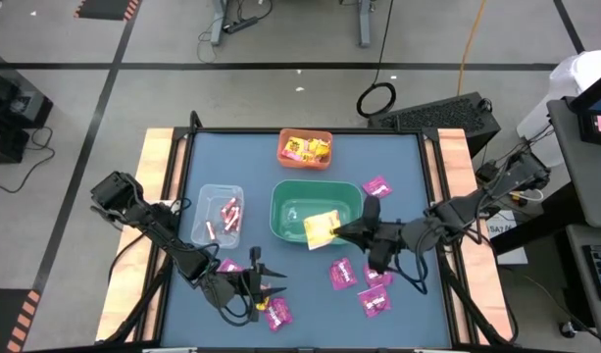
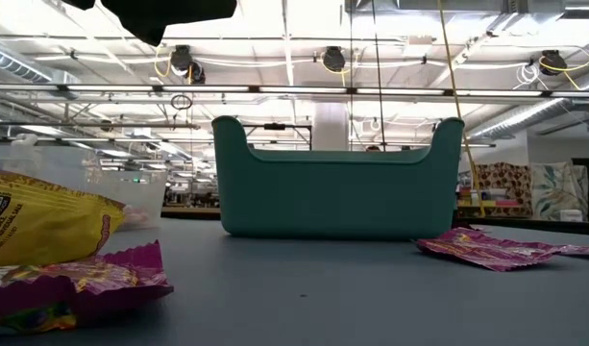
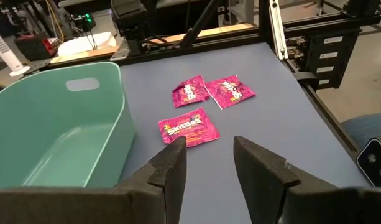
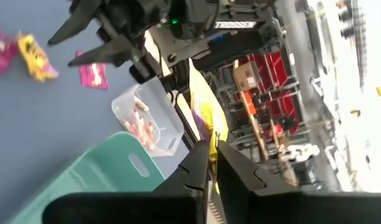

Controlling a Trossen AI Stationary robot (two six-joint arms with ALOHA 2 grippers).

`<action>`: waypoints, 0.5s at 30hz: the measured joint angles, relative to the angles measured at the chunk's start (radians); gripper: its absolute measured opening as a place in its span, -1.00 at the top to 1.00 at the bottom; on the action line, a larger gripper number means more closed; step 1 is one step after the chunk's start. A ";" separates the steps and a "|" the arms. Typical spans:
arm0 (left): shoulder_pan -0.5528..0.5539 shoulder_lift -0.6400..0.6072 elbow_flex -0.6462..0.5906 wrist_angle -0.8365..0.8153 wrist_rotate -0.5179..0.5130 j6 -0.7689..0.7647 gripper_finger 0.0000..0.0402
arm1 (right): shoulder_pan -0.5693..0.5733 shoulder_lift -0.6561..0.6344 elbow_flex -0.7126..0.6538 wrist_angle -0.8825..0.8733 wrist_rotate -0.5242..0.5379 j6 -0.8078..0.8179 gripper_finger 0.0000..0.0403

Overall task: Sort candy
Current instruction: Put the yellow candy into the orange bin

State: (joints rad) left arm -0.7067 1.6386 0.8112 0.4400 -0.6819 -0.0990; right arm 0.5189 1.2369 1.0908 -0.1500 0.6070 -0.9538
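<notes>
A yellow square candy packet [image 1: 321, 227] hangs over the near right rim of the green bin [image 1: 300, 201], with my right gripper [image 1: 341, 232] shut on it. In the right wrist view the packet [image 4: 206, 115] shows edge-on beyond the fingers. My left gripper [image 1: 268, 281] stands open and empty near the table's front left, and magenta packets [image 3: 189, 127] lie flat on the table ahead of it. The clear bin [image 1: 219, 214] holds pink-white sticks. The orange bin [image 1: 305, 147] holds yellow packets. My right gripper pinches one edge of the yellow packet [image 4: 209, 138] between its two fingers. The fingers come nearly level from the table's right side. The packet sticks out ahead of the fingertips, lifted clear, above the green bin's near right rim.
Magenta packets lie right of the green bin [image 1: 376, 185], near the front right [image 1: 342, 273] [image 1: 374, 299] and by the left gripper [image 1: 277, 314] [image 1: 229, 267]. A yellow packet [image 2: 44, 226] and a magenta one [image 2: 83, 284] lie close to the low camera.
</notes>
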 joint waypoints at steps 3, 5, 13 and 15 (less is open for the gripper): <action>0.000 0.000 0.000 0.000 0.000 0.000 0.31 | 0.000 0.000 0.000 -0.020 0.012 -0.091 0.90; 0.000 0.000 0.000 0.000 0.000 0.000 0.31 | 0.000 0.000 0.000 -0.021 0.037 -0.133 0.90; 0.000 -0.002 0.000 0.000 -0.001 0.000 0.31 | 0.000 0.000 0.000 -0.011 0.052 -0.278 0.90; 0.000 -0.002 0.000 0.000 -0.001 0.000 0.31 | 0.000 0.000 0.000 -0.002 0.051 -0.294 0.90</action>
State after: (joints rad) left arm -0.7067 1.6371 0.8112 0.4397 -0.6830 -0.0994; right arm 0.5190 1.2369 1.0908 -0.1515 0.6582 -1.2481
